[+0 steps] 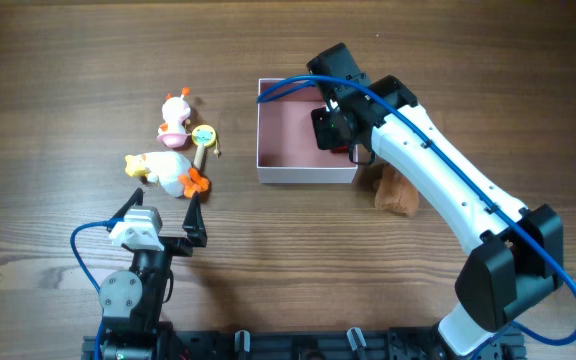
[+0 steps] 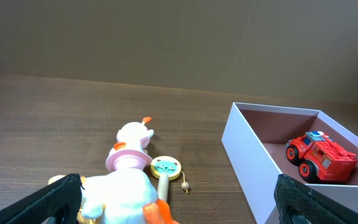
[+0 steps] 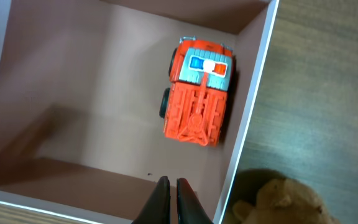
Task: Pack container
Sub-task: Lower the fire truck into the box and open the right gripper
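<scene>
I saw the container [image 1: 306, 175] with one red truck [image 3: 199, 93] lying inside it, close to a wall. Right gripper [image 3: 171, 198] hung over the container's pink floor, jaws closed on nothing. Left gripper [image 1: 163, 213] sat well left of the container, jaws wide apart and empty. Duck [image 1: 163, 172], pink-white figure [image 1: 175, 122] and rattle [image 1: 204, 136] lay left of the container. Brown plush [image 1: 398, 190] lay just beside its right near corner.
</scene>
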`<act>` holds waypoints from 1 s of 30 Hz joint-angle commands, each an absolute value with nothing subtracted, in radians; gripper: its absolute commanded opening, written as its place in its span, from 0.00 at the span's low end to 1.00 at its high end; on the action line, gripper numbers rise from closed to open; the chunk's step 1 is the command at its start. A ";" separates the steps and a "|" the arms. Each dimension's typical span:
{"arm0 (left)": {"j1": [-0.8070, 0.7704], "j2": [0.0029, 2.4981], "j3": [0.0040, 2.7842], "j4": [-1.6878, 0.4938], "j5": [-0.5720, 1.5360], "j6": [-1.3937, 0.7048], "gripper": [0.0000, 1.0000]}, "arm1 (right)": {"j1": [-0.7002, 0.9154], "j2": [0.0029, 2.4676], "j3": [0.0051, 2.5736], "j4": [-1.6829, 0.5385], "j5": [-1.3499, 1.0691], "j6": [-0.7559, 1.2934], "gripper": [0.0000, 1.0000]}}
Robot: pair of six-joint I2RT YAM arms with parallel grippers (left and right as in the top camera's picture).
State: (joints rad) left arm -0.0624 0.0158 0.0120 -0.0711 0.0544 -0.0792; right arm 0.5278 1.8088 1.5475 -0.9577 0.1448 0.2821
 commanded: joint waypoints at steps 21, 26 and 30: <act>-0.053 0.013 0.006 -0.072 0.070 -0.060 1.00 | 0.513 1.972 1.544 -1.001 0.111 0.397 0.04; -0.053 0.013 0.006 -0.072 0.070 -0.060 1.00 | 0.487 1.979 1.544 -1.008 0.102 0.396 0.04; -0.053 0.013 0.006 -0.072 0.070 -0.060 1.00 | 0.480 1.996 1.544 -0.998 0.092 0.390 0.04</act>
State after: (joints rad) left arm -0.0624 0.0158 0.0120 -0.0711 0.0544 -0.0792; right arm 0.4824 1.9690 1.5471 -1.0058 0.1116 0.3813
